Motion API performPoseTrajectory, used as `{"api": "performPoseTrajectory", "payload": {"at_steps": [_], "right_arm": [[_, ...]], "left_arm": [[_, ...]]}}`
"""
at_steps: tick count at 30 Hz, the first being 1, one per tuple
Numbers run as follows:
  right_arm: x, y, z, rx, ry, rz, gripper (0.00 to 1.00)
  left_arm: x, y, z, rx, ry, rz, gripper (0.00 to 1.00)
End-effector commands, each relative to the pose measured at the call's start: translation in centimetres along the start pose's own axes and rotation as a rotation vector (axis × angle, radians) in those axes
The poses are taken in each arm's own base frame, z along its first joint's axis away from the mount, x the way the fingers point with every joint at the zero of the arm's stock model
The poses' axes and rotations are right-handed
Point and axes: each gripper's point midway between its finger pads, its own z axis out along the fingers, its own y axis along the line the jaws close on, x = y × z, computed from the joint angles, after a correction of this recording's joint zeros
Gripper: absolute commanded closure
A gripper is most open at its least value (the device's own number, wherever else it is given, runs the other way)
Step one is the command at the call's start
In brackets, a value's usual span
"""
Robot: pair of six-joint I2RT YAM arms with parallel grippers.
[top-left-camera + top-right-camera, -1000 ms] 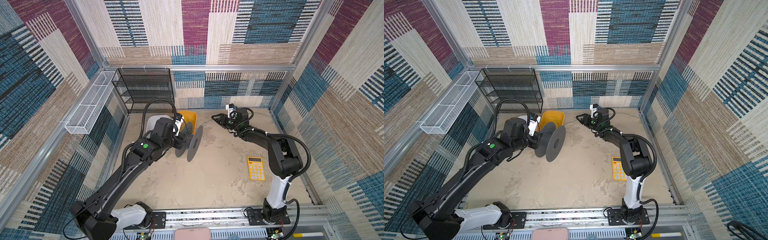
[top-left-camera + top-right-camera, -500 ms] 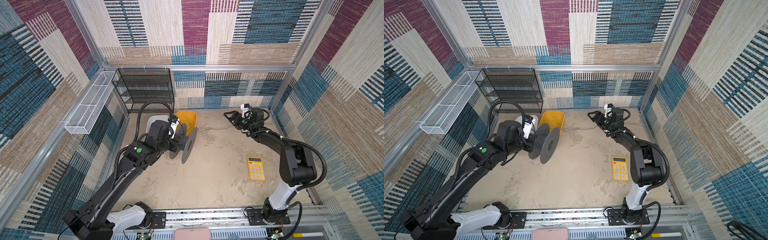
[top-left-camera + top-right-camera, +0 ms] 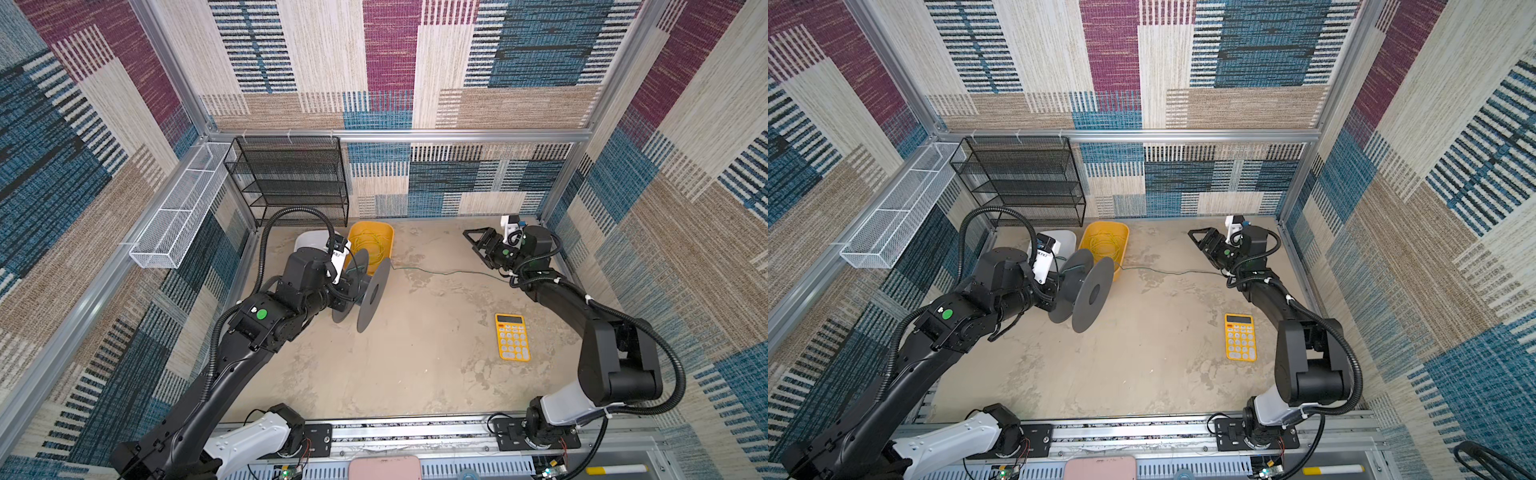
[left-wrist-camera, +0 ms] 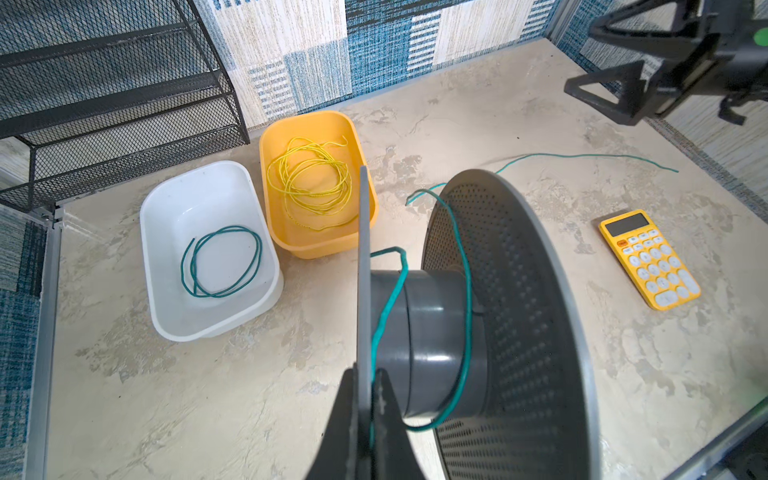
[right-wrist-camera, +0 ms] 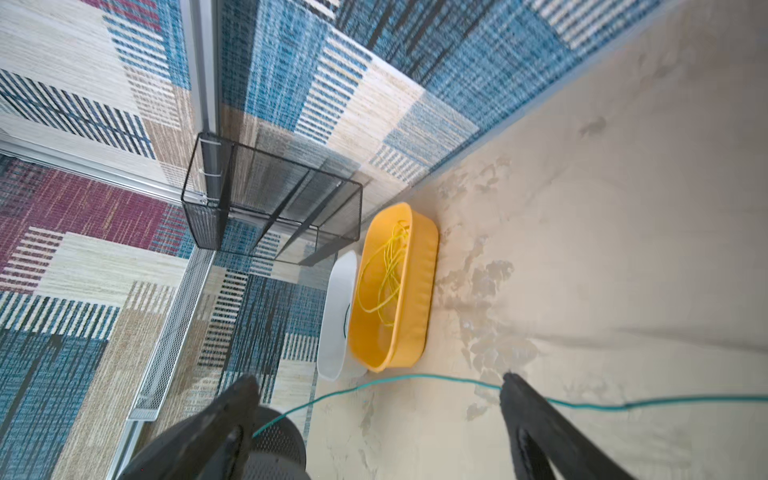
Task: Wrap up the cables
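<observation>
My left gripper (image 4: 368, 415) is shut on the thin near flange of a grey spool (image 3: 365, 286) (image 3: 1084, 286), with the teal cable pinched against it. That teal cable (image 4: 463, 266) loops loosely over the spool hub (image 4: 432, 332) and trails across the table (image 3: 440, 272) (image 3: 1167, 272) toward the back right. My right gripper (image 5: 378, 378) (image 3: 471, 243) hangs open above the cable's far stretch (image 5: 415, 377), holding nothing. A yellow cable (image 4: 309, 183) lies coiled in a yellow tub (image 4: 316, 249). Another teal cable (image 4: 222, 262) lies coiled in a white tub (image 4: 145, 232).
A yellow calculator (image 3: 512, 336) (image 4: 650, 259) lies on the table at the right. A black mesh shelf (image 3: 291, 183) stands at the back left behind the tubs, and a white wire basket (image 3: 174, 216) hangs on the left wall.
My right gripper has opened wide and drawn back to the right. My left arm has carried the spool a little to the left.
</observation>
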Motion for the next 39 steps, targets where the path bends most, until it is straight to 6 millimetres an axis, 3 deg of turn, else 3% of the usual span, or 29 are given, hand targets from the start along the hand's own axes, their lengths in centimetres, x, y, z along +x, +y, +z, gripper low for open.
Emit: {"api": "performPoseTrajectory", "payload": {"at_steps": [1,4,8,17,26,33,39], "right_arm": [[2.4,-1.1,-1.3,0.005,0.005,0.097,0.07],[4.0,-2.2,-1.8,0.005,0.010,0.160,0.07],[4.3,-4.2,-0.8,0.049,0.003,0.223,0.06],[4.3,-8.4,4.1,0.034,0.025,0.416,0.10],[2.9,-11.2,8.2,0.060,0.018,0.474,0.24],[3.2,-14.1,10.1,0.093,0.019,0.509,0.48],[2.6,-14.6,10.0,0.116,-0.008,0.454,0.71]], "left_arm": [[-1.3,0.3,-0.4,-0.012,-0.068,-0.052,1.00],[-1.3,0.4,-0.7,-0.014,-0.080,-0.059,1.00],[-1.4,0.5,-0.9,-0.017,-0.093,-0.065,1.00],[-1.2,0.5,-1.2,-0.015,-0.102,-0.071,1.00],[-1.0,0.6,-1.8,-0.012,-0.112,-0.074,1.00],[-0.9,0.8,-2.4,-0.018,-0.121,-0.077,1.00],[-1.0,1.1,-3.0,-0.026,-0.127,-0.068,1.00]]}}
